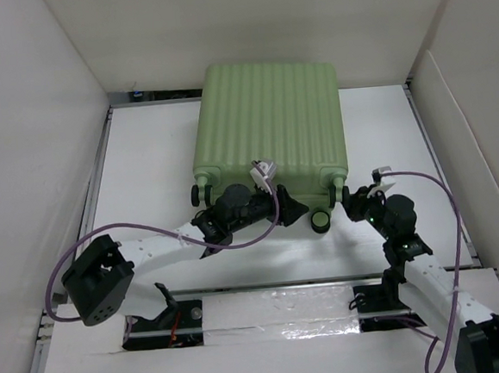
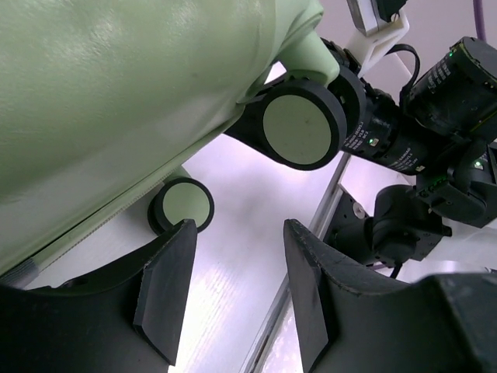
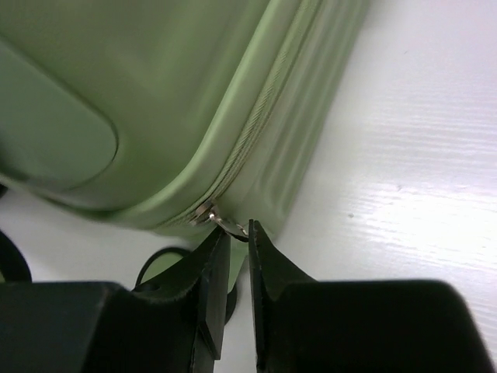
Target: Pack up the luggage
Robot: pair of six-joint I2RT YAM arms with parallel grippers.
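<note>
1. A large pale green hard-shell suitcase (image 1: 268, 120) with a ribbed shell lies flat and closed on the white table (image 1: 148, 160). It sits toward the far wall, with its wheeled end facing the two arm bases.
2. The left gripper (image 1: 296, 207) reaches in from the left along the suitcase's near edge and ends close to the near right corner. In the left wrist view, this gripper (image 2: 237, 268) has its black fingers (image 2: 167, 287) about half open with nothing between them. They are well above the table, just beside the wheeled end of the green shell.
3. Two black caster wheels with pale green hubs appear beyond those fingers. One large wheel (image 2: 299, 124) is under the shell's corner, and a smaller-looking one (image 2: 182, 203) is just past the left fingertip. From above, one caster (image 1: 320, 221) juts out at the near right corner, between the two grippers.
4. The right gripper (image 1: 357, 197) is at that same corner. In the right wrist view, this gripper (image 3: 237, 233) has its fingers nearly pressed together, pinching a small silver zipper pull (image 3: 225, 223). The pull sits on the rounded corner, where the zipper track (image 3: 252, 132) runs along the seam.
5. A purple cable (image 1: 431, 181) loops from the right arm.
</note>
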